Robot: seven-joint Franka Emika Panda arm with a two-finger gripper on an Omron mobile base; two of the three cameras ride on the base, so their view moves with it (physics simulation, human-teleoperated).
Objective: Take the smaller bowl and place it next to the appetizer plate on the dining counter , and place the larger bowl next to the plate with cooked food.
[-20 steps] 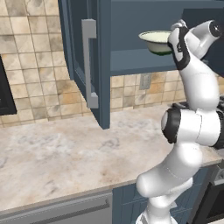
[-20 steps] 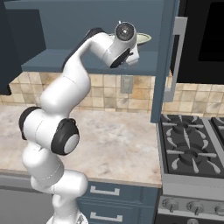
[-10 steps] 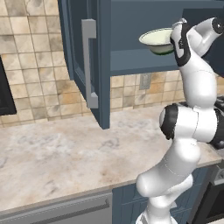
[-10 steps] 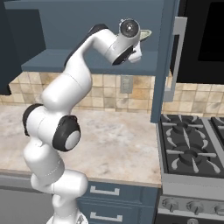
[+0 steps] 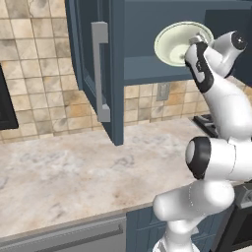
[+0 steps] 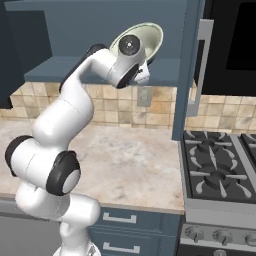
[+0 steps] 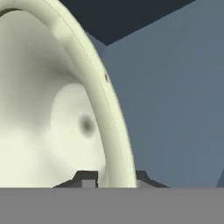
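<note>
Up by the open cabinet in the left base view, the end effector (image 5: pixel 196 45) grips the larger bowl (image 5: pixel 176 43) by its rim. Right base view: the bowl (image 6: pixel 148 40) tilts behind it. Hand view: fingertips (image 7: pixel 86 178) straddle the rim.

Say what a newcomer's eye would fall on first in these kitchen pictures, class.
The wide cream-white bowl with a pale greenish inside, tipped on edge inside the open blue wall cabinet. The gripper pinches its rim, one dark finger on each side. Below, the beige marble-patterned worktop runs beside a black gas hob.
</note>
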